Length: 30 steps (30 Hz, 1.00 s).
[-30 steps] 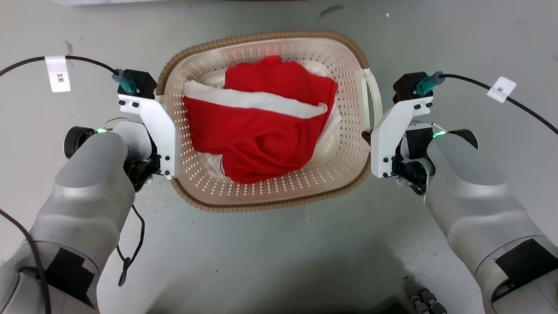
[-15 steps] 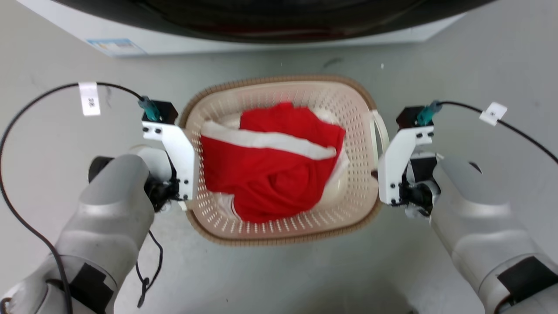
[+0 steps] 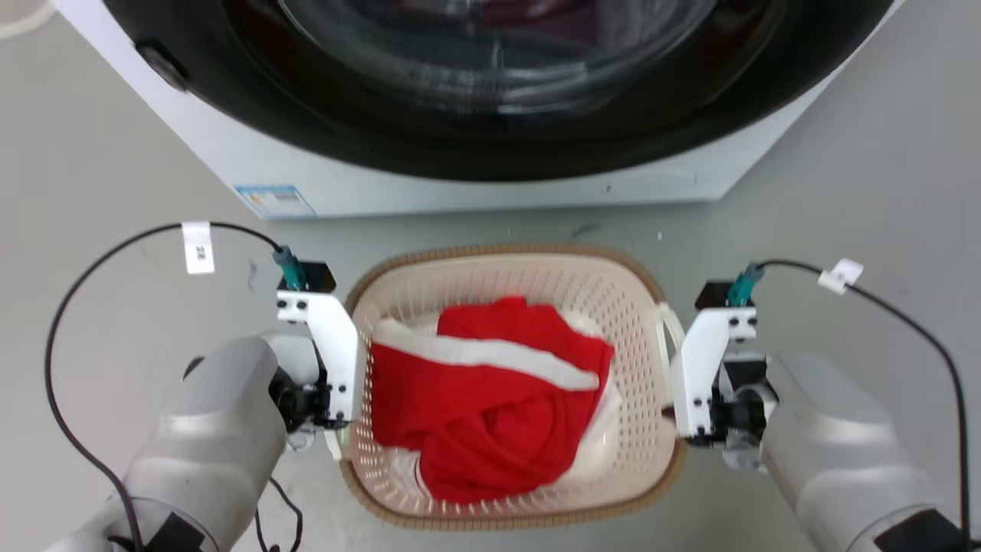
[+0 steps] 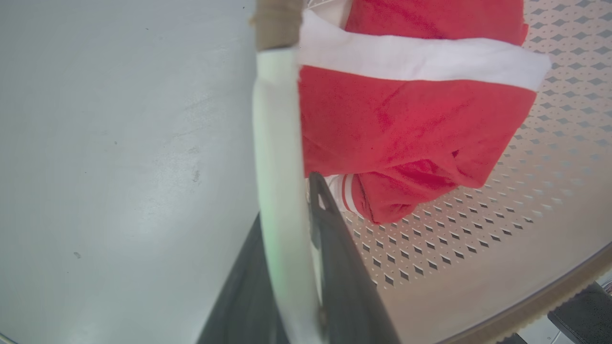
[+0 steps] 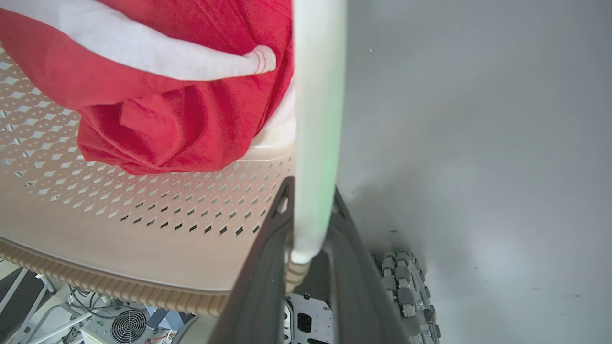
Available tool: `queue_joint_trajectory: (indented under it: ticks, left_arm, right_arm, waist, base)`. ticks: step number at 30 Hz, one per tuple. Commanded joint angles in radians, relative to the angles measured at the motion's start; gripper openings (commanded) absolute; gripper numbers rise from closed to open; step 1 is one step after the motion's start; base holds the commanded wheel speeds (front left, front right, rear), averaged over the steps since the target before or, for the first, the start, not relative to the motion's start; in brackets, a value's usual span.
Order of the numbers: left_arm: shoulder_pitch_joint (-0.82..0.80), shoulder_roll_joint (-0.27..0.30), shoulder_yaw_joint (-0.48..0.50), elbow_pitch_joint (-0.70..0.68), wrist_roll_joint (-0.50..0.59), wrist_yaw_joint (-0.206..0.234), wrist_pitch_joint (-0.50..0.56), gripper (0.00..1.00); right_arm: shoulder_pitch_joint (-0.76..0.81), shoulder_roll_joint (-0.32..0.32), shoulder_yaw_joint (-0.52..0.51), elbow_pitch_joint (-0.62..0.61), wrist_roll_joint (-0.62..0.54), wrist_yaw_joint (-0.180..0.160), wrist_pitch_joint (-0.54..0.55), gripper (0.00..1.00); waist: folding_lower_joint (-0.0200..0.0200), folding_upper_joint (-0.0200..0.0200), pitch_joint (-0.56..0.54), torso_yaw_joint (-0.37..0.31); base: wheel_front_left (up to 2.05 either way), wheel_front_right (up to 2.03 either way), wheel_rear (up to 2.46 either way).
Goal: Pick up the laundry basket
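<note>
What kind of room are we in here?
Probably a laundry area, maybe a mock-up: a front-loading washing machine, a laundry basket holding red clothes, bare grey floor.

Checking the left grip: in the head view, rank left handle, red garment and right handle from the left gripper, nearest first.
1. The left handle, between the jaws.
2. The red garment, middle of the laundry basket.
3. The right handle, far side.
</note>
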Motion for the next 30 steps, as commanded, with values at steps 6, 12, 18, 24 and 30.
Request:
queue_joint_trajectory:
  ticks: [6,12,18,24,30]
  left_arm:
    - [0.046,0.004,-0.02,0.0,-0.036,0.001,0.055,0.0]
    - [0.08,-0.008,-0.03,0.009,-0.067,0.001,0.098,0.0]
    - [0.119,-0.016,-0.038,0.022,-0.095,0.001,0.127,0.0]
    - [0.159,-0.018,-0.049,0.03,-0.112,0.001,0.141,0.0]
    - [0.186,-0.01,-0.059,0.03,-0.119,0.001,0.134,0.0]
  right_arm:
    - [0.07,-0.026,-0.023,0.005,-0.029,-0.002,0.071,0.0]
    - [0.104,-0.029,-0.049,0.005,-0.053,-0.002,0.115,0.0]
    - [0.134,-0.034,-0.082,0.005,-0.077,-0.002,0.154,0.0]
    - [0.174,-0.033,-0.114,0.005,-0.108,-0.002,0.186,0.0]
    - [0.213,-0.031,-0.143,0.006,-0.137,-0.002,0.222,0.0]
  waist:
    - [0.0001,0.0,-0.148,0.014]
    - [0.0001,0.0,-0.231,0.023]
    - [0.0001,0.0,-0.309,0.033]
    - [0.0001,0.0,-0.389,0.039]
    - [0.0001,0.0,-0.438,0.036]
  base:
    - [0.0,0.0,0.0]
    - [0.0,0.0,0.0]
    - [0.0,0.0,0.0]
    - [0.0,0.0,0.0]
    - [0.0,0.0,0.0]
